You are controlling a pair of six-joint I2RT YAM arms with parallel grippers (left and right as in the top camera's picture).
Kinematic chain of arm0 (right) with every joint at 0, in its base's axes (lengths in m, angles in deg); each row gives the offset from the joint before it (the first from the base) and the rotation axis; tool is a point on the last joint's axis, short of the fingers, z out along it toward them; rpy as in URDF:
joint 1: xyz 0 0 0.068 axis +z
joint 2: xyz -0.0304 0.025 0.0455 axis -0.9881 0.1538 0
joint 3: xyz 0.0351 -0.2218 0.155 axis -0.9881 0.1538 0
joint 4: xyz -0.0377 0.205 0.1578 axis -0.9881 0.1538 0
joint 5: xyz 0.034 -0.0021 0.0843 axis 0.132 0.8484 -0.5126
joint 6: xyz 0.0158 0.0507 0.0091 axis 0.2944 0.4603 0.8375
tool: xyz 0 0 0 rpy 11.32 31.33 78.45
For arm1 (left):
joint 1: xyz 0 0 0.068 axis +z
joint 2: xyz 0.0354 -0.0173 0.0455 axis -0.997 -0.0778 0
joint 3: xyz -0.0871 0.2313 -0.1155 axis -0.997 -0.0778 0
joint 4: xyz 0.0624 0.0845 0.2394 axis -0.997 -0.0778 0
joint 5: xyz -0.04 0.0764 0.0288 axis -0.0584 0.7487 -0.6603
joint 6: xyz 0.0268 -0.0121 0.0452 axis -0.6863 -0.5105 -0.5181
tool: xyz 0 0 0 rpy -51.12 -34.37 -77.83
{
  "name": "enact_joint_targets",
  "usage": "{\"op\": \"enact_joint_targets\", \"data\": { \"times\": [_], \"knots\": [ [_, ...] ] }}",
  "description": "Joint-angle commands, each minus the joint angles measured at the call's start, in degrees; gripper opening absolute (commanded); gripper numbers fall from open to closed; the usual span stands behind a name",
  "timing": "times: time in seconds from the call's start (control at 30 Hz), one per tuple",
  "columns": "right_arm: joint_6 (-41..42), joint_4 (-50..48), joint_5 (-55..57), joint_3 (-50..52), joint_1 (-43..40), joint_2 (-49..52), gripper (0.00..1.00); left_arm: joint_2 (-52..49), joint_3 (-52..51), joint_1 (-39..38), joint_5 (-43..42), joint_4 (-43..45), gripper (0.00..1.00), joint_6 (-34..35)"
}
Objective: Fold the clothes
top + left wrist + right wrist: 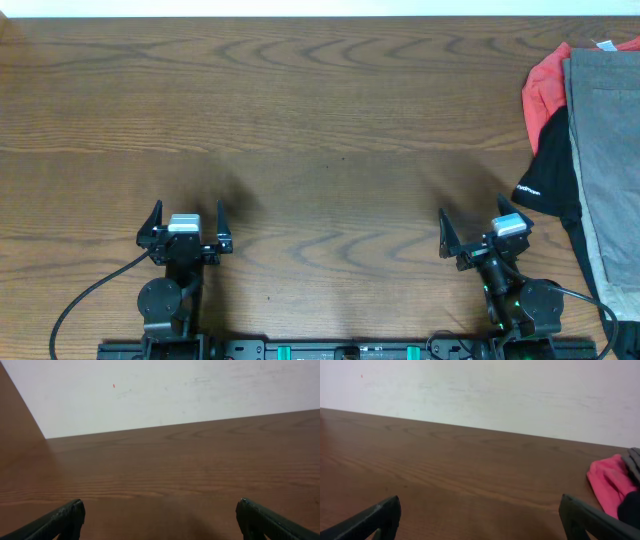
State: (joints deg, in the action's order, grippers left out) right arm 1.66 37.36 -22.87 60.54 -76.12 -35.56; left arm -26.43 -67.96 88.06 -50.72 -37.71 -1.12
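The clothes lie in a pile at the table's right edge: a grey-olive garment [606,150] on top, a red-orange one [545,90] behind it and a black one with a white logo [552,180] beneath. The right wrist view catches the red-orange cloth [610,482] at its right border. My left gripper [185,222] rests near the front edge at the left, open and empty [159,510]. My right gripper [476,220] sits near the front at the right, open with nothing between its fingers [480,507], a short way left of the pile.
The wooden table [320,130] stretches bare between both arms and the far edge. A white wall [165,390] rises behind the far edge. Black cables [80,300] trail from the arm bases at the front.
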Motion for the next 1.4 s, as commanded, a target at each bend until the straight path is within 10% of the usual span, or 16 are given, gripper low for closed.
{"op": "enact_joint_targets", "data": {
  "times": [0.0,1.0,1.37],
  "knots": [
    [-0.66,0.24,-0.81,0.07,-0.37,0.07,0.99,-0.13,-0.44,0.20,-2.03,-2.56,0.98,-0.07],
    [-0.63,0.24,-0.81,0.07,-0.37,0.07,0.99,-0.13,-0.44,0.20,-2.03,-2.56,0.98,-0.07],
    [37.18,-7.61,-29.03,0.07,-0.35,0.07,0.99,-0.13,-0.44,0.20,-2.03,-2.56,0.98,-0.07]
  ]
}}
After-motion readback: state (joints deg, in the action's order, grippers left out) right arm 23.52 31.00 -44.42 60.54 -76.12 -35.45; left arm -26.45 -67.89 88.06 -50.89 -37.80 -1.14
